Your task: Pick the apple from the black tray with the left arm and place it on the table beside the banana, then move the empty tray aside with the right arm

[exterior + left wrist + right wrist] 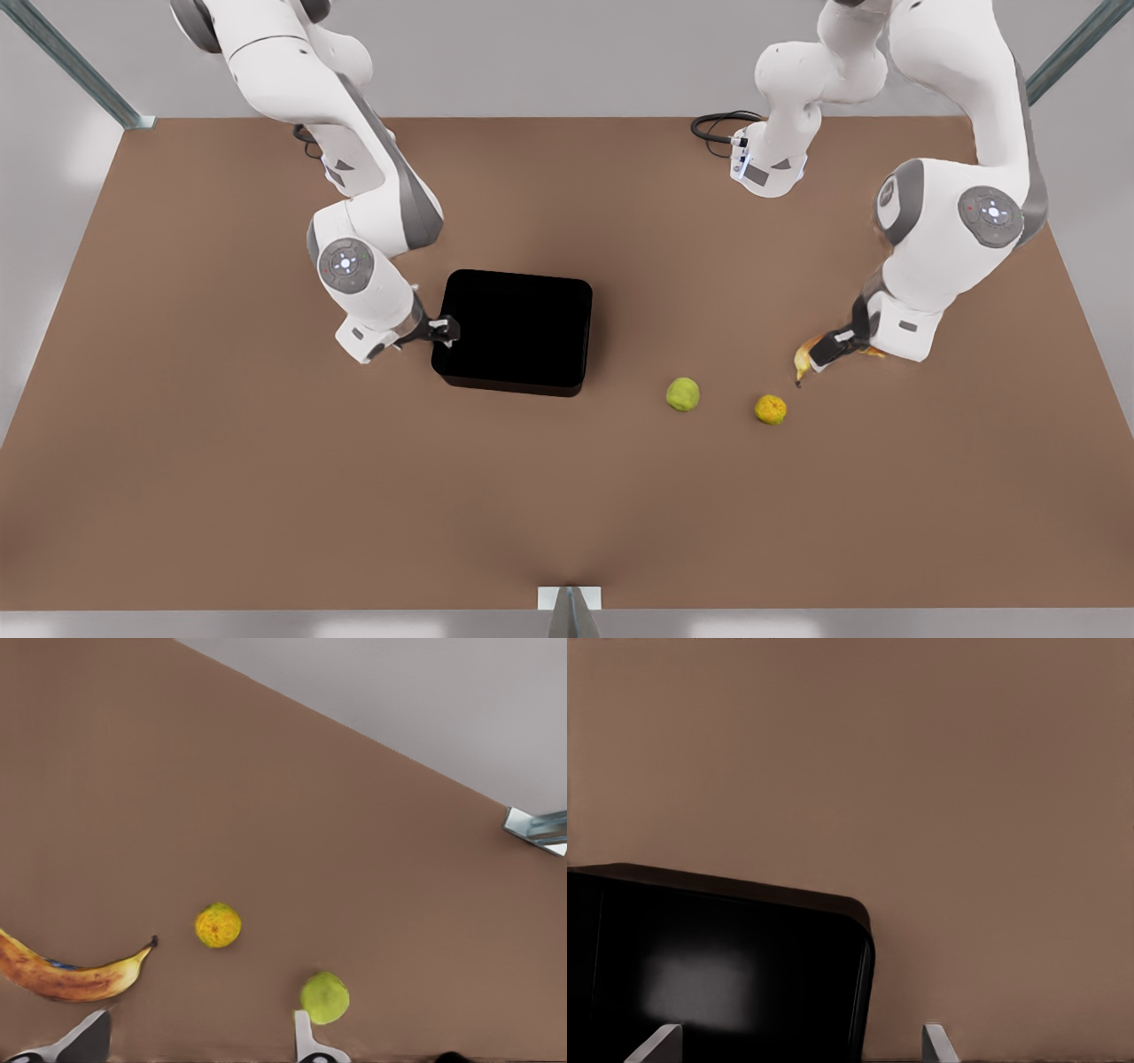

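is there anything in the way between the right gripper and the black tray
Nothing visible. The right gripper is already at the black tray, at its edge on the front view's left, jaws open astride the tray's wall. The apple is on the table, and the left gripper hangs over the banana.

Left claw [819, 357] well above the table, fingers [304, 1038] spread, right claw [440, 330] low, fingers [935, 1042] apart

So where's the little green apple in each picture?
Front view: the apple sits on the table, between the black tray and the orange fruit.
Left wrist view: the apple lies near one of the fingers.
Right wrist view: not there.
Shared landmark: the orange fruit next to it.
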You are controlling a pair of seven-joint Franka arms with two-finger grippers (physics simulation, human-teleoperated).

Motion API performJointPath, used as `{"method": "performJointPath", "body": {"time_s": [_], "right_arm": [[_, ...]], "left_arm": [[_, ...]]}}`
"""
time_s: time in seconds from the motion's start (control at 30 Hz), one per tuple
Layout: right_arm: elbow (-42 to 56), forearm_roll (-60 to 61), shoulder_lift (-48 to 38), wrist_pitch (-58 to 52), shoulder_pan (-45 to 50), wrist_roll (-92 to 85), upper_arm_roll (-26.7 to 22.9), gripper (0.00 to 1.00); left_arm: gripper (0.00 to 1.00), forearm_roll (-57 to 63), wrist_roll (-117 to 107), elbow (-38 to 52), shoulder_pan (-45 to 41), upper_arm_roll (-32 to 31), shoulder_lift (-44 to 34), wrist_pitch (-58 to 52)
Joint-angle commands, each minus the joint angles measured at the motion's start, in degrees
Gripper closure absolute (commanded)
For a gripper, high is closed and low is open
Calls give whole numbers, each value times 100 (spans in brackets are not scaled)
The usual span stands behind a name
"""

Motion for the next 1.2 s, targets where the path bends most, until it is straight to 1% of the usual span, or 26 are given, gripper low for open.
{"method": "performJointPath", "body": {"time_s": [0.0, 0.03, 0.13, 0.17, 0.23, 0.33, 0.4, 0.6, 0.67, 0.8, 1.0, 1.03, 1.17], "right_arm": [[-239, 249, -132, 480, -5, 2125, -2, 0], [-371, 293, -149, 497, 3, 2134, -2, 0], [-898, 618, -184, 901, 30, 2152, 7, 0], [-1197, 609, -193, 1182, 30, 2143, 60, 0], [-1628, 820, -272, 1631, 30, 2143, 253, 0], [-2076, 811, -509, 1947, 30, 2108, 288, 0], [-2261, 811, -474, 2387, 30, 2081, 288, 0], [-2533, 759, -237, 3019, 30, 1431, 306, 2], [-2542, 741, -132, 3064, 30, 1290, 306, 3], [-2630, 732, -123, 3046, 30, 210, 314, 3], [-2744, 723, -26, 3002, 30, -520, 315, 4], [-2753, 723, 9, 3002, 47, -529, 306, 5], [-2779, 723, 62, 2993, 126, -556, 306, 18]], "left_arm": [[0, 129, 3459, -257, -96, 7, -199, -323], [0, 129, 3371, 536, -96, 7, 294, -667], [0, 85, 3406, 897, -9, 16, 523, -675], [0, 68, 3406, 1002, -8, 16, 532, -675], [0, -72, 3424, 1477, 106, 33, 866, -675], [0, -275, 3406, 1503, 370, 51, 927, -667], [0, -301, 3397, 1529, 378, 42, 936, -667], [0, -301, 3406, 1529, 378, 24, 936, -667], [0, -293, 3406, 1529, 378, 16, 936, -667], [0, -293, 3397, 1529, 378, 16, 936, -667], [0, -293, 3397, 1529, 378, 24, 936, -667], [0, -293, 3397, 1529, 378, 24, 936, -667], [0, -293, 3397, 1529, 387, 24, 936, -667]]}}
